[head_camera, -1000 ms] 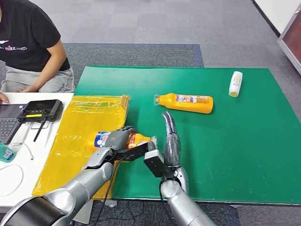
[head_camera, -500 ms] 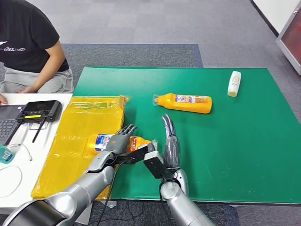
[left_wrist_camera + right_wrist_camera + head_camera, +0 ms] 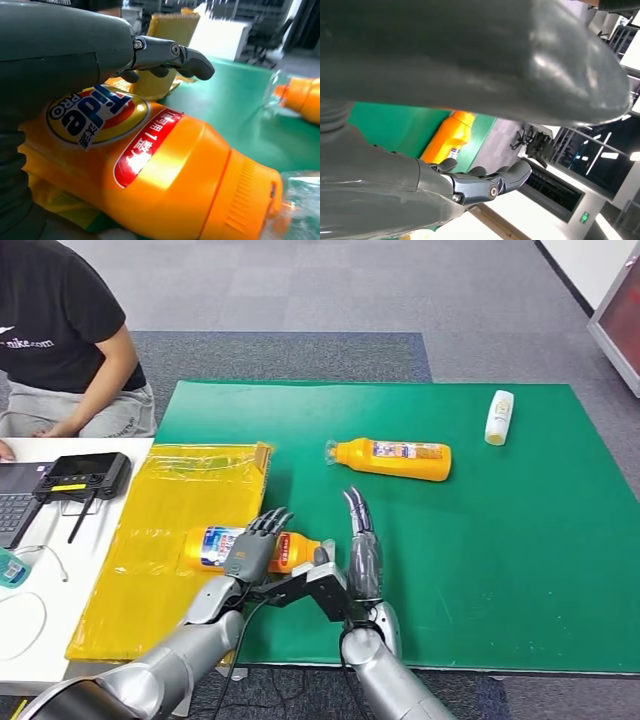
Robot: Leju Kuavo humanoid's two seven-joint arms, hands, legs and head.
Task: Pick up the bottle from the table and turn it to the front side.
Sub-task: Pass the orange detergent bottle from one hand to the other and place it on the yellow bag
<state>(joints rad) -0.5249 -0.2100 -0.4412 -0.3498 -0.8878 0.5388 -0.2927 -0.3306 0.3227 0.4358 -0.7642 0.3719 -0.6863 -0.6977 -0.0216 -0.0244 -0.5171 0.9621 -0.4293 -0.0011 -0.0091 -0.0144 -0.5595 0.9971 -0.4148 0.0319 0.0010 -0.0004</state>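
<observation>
The orange bottle (image 3: 253,548) is lying on its side, partly on the yellow bag (image 3: 173,510) and partly on the green mat (image 3: 490,540). The left hand (image 3: 253,548) sits over it with fingers spread, not gripping. The right hand (image 3: 361,540) is just beside the cap, fingers together and curved at the tips, holding nothing.

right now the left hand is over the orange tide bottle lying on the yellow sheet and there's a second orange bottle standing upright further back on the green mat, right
Not quite. The second orange bottle is lying on its side on the green mat, not upright; the head view shows this. The rest holds: the left hand is over the orange Tide bottle lying on the yellow sheet.
</observation>
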